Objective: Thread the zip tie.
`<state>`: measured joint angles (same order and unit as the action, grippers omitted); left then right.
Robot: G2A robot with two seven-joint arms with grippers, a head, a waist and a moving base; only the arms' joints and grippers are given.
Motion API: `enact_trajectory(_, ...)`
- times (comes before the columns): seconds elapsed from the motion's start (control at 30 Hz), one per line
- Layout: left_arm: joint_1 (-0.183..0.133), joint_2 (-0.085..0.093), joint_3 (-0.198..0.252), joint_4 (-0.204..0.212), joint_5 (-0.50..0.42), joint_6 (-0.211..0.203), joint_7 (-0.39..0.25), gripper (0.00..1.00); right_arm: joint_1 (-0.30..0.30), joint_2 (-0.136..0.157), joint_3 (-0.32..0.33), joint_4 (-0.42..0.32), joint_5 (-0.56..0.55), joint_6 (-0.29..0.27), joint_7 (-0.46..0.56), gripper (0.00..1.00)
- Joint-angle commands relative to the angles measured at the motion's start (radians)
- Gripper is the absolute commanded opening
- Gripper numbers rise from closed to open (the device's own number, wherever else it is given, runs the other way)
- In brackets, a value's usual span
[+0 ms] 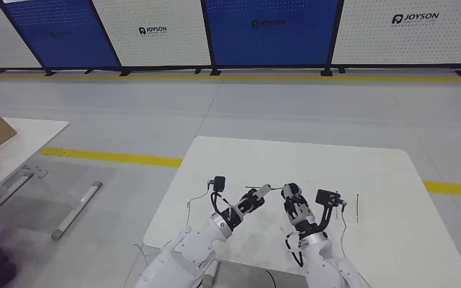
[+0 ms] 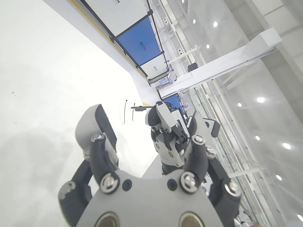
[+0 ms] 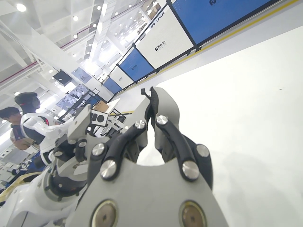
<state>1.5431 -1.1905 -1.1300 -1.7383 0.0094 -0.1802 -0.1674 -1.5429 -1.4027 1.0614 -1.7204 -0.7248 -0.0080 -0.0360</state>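
On the left, my left gripper [image 2: 148,113] stands wide open with a zip tie's strap between its fingers. It hangs above the near middle of the white table [image 1: 374,165].

From its right comes the zip tie [image 2: 142,106], held off the table and lying roughly level. From the top view it appears to reach leftward between the open gripper's fingers. The right gripper [image 3: 151,98] is clamped tight on it, and a small dark block, which I take for the head, pokes out past the fingertips. I cannot tell how much strap is free, nor which way the head's slot faces.

Farther right, two spare ties [image 2: 124,112] lie flat on the table, near each other and well apart from both grippers.

I judge the step in hand to be taking the free tail with the left gripper so it can be fed through the head. To do it well, I would hold the right arm steady and keep the open fingers on either side of the strap. I would pinch close to the tip so it stays stiff, then line it up squarely with the slot before pushing. A grip too far back would let the tail bend away.
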Motion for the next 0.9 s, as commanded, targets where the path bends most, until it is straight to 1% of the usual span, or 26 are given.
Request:
enact_trajectory(0.0, -0.004, -0.001, 0.002, 0.005, -0.003, 0.000, 0.000, 0.11, 0.000, 0.000, -0.001, 0.000, -0.001, 0.000, 0.001, 0.00)
enact_trajectory(0.03, -0.006, -0.001, 0.003, 0.005, -0.004, 0.000, -0.001, 0.00, 0.000, 0.000, -0.002, 0.000, -0.001, -0.001, 0.001, 0.00)
enact_trajectory(0.17, -0.009, -0.001, 0.001, 0.004, -0.004, 0.003, -0.002, 0.00, 0.000, 0.000, -0.002, 0.000, -0.003, -0.001, 0.002, 0.00)
enact_trajectory(0.73, -0.003, 0.001, 0.004, -0.008, 0.016, 0.006, -0.004, 0.00, -0.004, 0.001, 0.004, 0.000, -0.009, -0.009, 0.004, 0.00)
enact_trajectory(0.77, -0.003, 0.001, 0.005, -0.008, 0.014, 0.008, -0.007, 0.36, -0.005, 0.001, 0.005, 0.000, -0.012, -0.010, 0.004, 0.00)
enact_trajectory(0.8, -0.004, 0.001, 0.005, -0.008, 0.013, 0.011, -0.009, 0.77, -0.007, 0.001, 0.006, -0.001, -0.014, -0.010, 0.002, 0.00)
enact_trajectory(0.83, -0.004, 0.001, 0.006, -0.008, 0.012, 0.012, -0.009, 0.82, -0.008, 0.002, 0.007, -0.001, -0.016, -0.010, 0.001, 0.00)
enact_trajectory(0.87, -0.004, 0.001, 0.006, -0.009, 0.010, 0.012, -0.009, 0.71, -0.010, 0.002, 0.008, -0.001, -0.017, -0.010, 0.000, 0.00)
